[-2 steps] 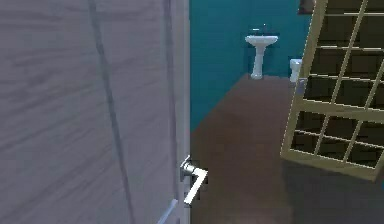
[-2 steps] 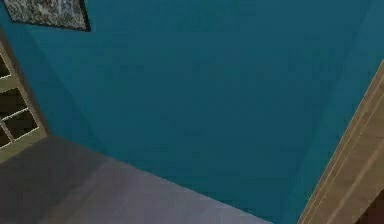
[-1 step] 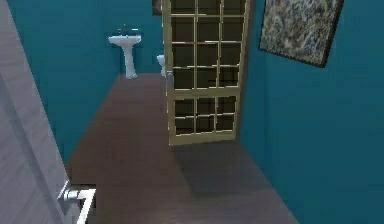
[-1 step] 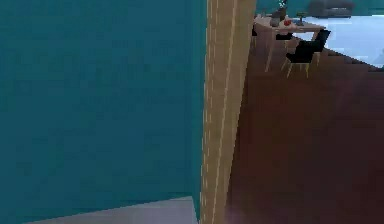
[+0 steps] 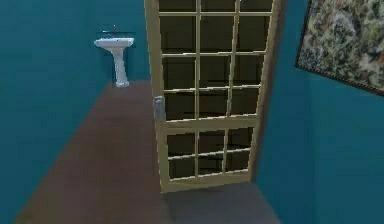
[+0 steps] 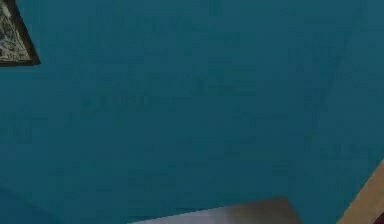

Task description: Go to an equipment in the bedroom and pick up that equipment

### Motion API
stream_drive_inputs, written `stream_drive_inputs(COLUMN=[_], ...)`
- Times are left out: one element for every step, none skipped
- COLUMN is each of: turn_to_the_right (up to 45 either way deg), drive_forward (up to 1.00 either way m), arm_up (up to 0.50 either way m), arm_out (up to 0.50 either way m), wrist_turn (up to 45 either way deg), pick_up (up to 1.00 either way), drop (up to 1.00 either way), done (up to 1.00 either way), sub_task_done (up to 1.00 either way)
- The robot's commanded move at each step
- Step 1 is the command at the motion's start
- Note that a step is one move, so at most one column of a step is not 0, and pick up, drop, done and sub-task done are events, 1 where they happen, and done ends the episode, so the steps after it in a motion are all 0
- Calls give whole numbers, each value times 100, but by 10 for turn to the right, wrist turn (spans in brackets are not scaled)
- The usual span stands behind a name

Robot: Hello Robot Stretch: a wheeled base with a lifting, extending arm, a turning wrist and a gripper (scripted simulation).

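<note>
door: I see a paned door [image 5: 208, 95] ahead
sink [image 5: 116, 55]: white pedestal, beyond
picture [image 5: 345, 45]: right wall
fingers: can't tell their state

Brown floor [image 5: 100, 150] in the forward view; runs from the near left to the far end. Carries a white pedestal sink [image 5: 117, 55] at that far end, left of the middle. Bears a wood-framed paned door [image 5: 205, 90] upright, right of the sink and nearer. Meets a grey patch [image 5: 220, 208] near the door's foot. In the arm side view, pale grey floor strip [image 6: 220, 212] at the near edge.
</note>
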Motion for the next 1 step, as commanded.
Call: stream_drive_inputs(turn_to_the_right=[-330], drive_forward=[0], arm_up=[0], arm_out=[0], wrist_turn=[0], pick_up=[0], drop=[0], done=[0], sub_task_done=[0])
